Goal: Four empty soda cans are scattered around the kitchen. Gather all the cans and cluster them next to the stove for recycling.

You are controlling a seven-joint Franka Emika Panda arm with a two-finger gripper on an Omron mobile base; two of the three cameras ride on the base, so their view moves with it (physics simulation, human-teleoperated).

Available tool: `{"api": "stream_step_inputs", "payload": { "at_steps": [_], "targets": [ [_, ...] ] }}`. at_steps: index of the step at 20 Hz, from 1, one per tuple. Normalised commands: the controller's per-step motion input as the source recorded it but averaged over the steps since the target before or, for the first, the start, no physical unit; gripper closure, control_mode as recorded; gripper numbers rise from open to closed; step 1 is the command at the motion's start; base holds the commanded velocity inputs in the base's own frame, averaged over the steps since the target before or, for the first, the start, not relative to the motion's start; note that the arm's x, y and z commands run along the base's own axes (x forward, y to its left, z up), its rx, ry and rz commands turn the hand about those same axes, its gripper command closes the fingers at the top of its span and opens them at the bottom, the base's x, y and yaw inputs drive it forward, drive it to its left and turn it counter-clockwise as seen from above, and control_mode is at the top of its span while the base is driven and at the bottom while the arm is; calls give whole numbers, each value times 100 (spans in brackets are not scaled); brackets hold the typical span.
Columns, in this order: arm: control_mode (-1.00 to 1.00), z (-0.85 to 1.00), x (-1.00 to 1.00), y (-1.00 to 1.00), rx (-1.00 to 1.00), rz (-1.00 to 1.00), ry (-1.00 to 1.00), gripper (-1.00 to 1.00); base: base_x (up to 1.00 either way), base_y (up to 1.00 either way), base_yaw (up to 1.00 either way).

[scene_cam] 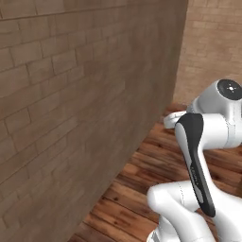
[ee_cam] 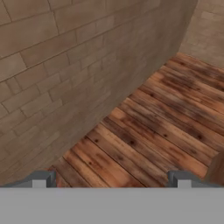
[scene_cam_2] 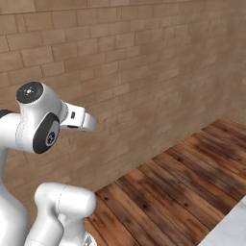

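Observation:
The soda cans and the stove are out of view. In the hand view my gripper is open, its two dark fingertips standing far apart with nothing between them. It points down at bare wooden floor at the foot of a brick wall. My white arm is folded up close to that wall, and in the right base view the arm rises at the lower left.
The brown brick wall runs close along my left side and meets a lighter brick wall at a far corner. Dark plank floor stretches ahead. A pale grey counter corner shows at the lower right.

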Motion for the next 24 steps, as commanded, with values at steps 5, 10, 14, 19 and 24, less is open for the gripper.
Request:
{"api": "stream_step_inputs", "payload": {
  "at_steps": [5,10,14,19,24],
  "targets": [
    [100,0,0,0,0,0,0,-100,16,0,-43],
    [100,0,0,0,0,0,0,-100,23,0,-41],
    [100,0,0,0,0,0,0,-100,63,0,-26],
    [100,0,0,0,0,0,0,-100,96,7,-13],
    [100,0,0,0,0,0,0,-100,100,23,-11]
  ]
}}
